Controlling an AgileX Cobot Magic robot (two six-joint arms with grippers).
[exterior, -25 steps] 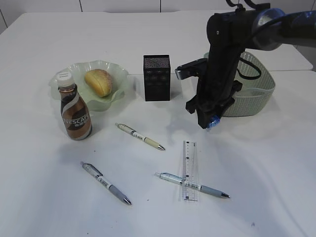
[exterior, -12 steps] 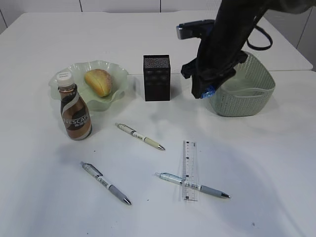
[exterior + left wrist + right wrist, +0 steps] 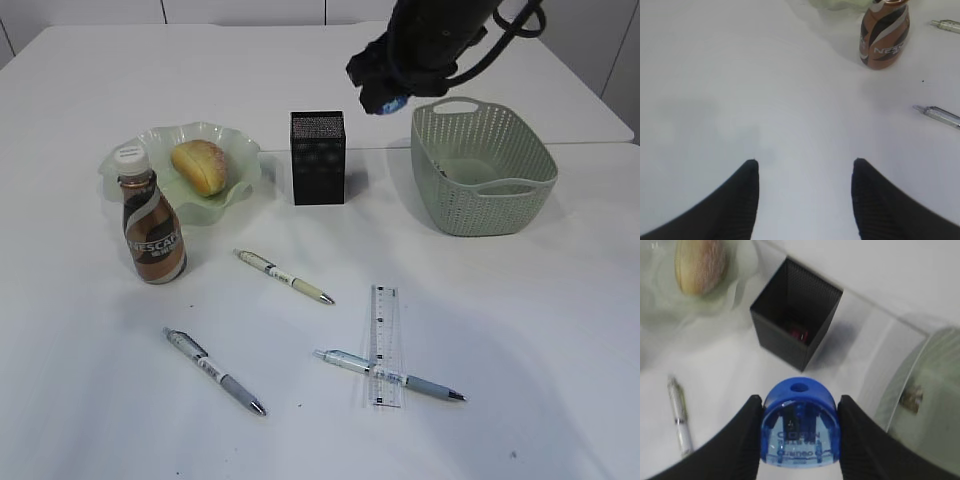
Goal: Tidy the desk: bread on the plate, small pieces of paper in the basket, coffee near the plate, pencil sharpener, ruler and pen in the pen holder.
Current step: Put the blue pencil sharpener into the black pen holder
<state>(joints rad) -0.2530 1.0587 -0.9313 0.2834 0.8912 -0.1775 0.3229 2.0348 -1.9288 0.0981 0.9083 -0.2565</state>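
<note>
Exterior view: the right gripper hangs above the worktop's far half, between the pen holder and the basket, with a blue pencil sharpener showing at its tip; the height suggests clearance for a drop into the holder's open top. The bread already lies on the plate toward the far-left corner, and the coffee stands just beside the plate's near rim. Three pens and the ruler lie toward the near edge, one pen crossed under the ruler, all yet to be collected.

Left wrist view: the left gripper has its fingers spread and grips nothing, hovering over bare worktop; the coffee and a pen lie beyond it.

Right wrist view: the right gripper is clamped on the pencil sharpener, one finger on each flat side. The pen holder lies ahead, something reddish inside; the sharpener is not yet over its mouth. A scrap of paper sits in the basket.
</note>
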